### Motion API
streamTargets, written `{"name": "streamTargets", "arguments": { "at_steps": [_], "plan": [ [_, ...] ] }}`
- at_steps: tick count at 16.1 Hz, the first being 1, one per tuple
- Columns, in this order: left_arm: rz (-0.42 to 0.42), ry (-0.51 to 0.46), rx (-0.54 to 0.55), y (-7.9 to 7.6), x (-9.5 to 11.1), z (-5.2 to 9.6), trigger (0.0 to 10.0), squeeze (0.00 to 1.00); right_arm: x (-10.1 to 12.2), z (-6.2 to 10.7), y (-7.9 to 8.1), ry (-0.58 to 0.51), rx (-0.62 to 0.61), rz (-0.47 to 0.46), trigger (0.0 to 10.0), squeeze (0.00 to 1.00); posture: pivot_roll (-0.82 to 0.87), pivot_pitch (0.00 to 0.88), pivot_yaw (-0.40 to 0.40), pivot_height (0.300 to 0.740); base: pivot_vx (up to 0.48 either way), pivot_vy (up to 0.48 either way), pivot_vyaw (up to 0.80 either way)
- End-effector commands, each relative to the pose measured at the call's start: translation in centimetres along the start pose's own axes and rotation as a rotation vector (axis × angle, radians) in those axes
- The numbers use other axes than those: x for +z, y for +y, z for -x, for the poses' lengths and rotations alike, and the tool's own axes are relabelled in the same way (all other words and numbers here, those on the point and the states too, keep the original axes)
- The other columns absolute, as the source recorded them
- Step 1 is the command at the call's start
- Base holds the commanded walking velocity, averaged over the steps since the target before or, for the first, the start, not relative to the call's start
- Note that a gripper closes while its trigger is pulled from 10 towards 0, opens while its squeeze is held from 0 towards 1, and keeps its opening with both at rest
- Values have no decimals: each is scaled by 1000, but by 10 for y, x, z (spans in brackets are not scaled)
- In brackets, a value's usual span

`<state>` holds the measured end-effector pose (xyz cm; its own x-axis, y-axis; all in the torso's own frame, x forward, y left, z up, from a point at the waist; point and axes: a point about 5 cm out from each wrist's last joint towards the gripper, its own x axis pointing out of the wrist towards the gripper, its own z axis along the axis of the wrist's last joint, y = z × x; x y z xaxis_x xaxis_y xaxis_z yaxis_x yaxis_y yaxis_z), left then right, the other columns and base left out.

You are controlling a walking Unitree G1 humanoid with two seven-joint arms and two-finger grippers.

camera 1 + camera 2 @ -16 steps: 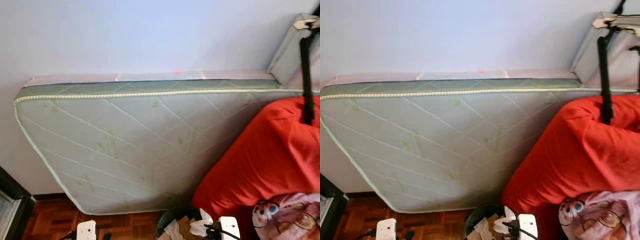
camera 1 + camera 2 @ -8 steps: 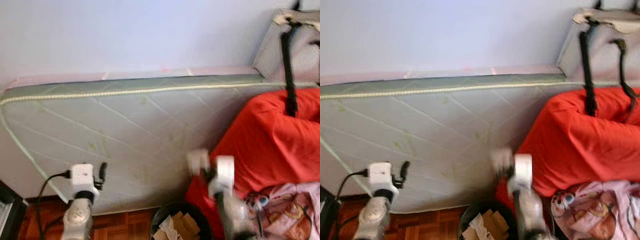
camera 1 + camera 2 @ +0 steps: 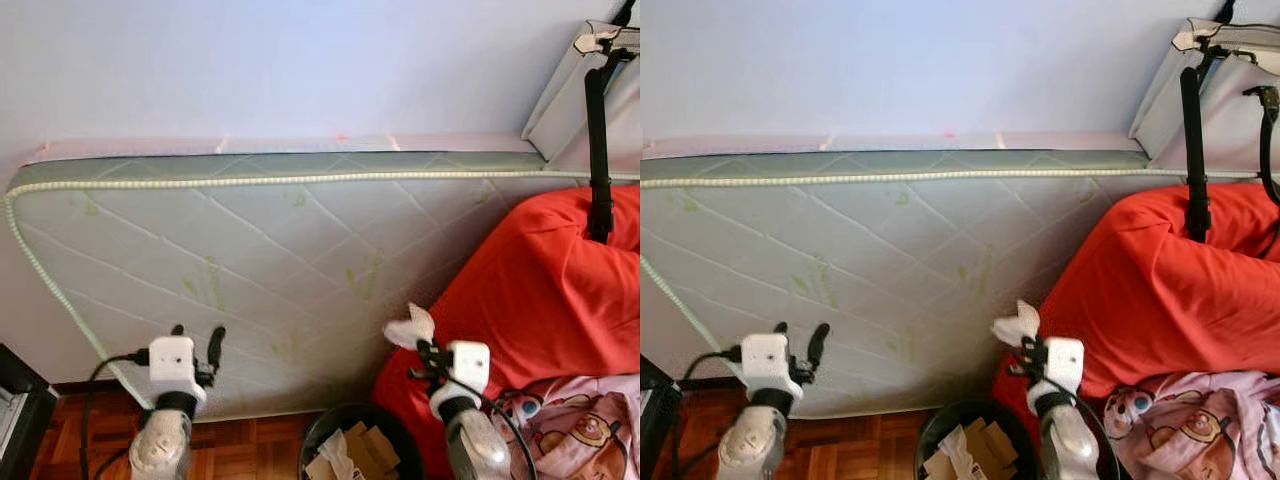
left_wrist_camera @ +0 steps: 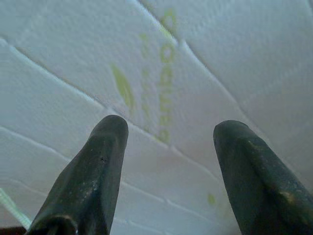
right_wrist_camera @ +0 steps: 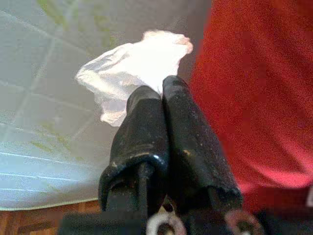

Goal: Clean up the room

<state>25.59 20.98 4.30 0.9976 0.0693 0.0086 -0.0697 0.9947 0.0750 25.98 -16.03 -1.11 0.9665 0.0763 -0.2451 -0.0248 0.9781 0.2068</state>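
The crumpled white tissue (image 5: pixel 132 68) is pinched between the pressed-together fingers of the right gripper (image 3: pixel 428 352), raised in front of the mattress (image 3: pixel 270 260) and just above the black bin (image 3: pixel 970 440). Judged by its look, the tissue is very light, soft and easily torn; it gives no firm edge, so the hold should take a bunched fold, as it does here, with most of the wad standing free above the fingertips. A light wad may cling to the pads on release. The left gripper (image 3: pixel 196 348) is held up empty with its fingers (image 4: pixel 93 171) spread, facing the quilted mattress cover. The bin below already holds paper and cardboard scraps (image 3: pixel 345 460). The mattress leans on edge against a pale wall (image 3: pixel 300 60); a red beanbag (image 3: pixel 540 300) lies against it at the right, with a patterned pink cloth (image 3: pixel 580 430) at its foot. The floor is wood parquet (image 3: pixel 250 445).
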Motion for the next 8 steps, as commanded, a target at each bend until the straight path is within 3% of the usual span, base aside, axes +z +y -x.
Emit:
{"name": "streamTargets", "arguments": {
  "at_steps": [1, 8],
  "plan": [
    [-3, 4, -12, 0, 3, -3, 10000, 0, 4, 0, -5, -15, -21, 8, 10000, 0, 71, 0, -80, 740, 0, 0, 0],
    [-27, 27, -134, -11, 10, -13, 10000, 0, 10, -6, -5, -24, -52, 8, 10000, 0, 71, 0, -23, 740, 0, 0, 0]
  ]
}}
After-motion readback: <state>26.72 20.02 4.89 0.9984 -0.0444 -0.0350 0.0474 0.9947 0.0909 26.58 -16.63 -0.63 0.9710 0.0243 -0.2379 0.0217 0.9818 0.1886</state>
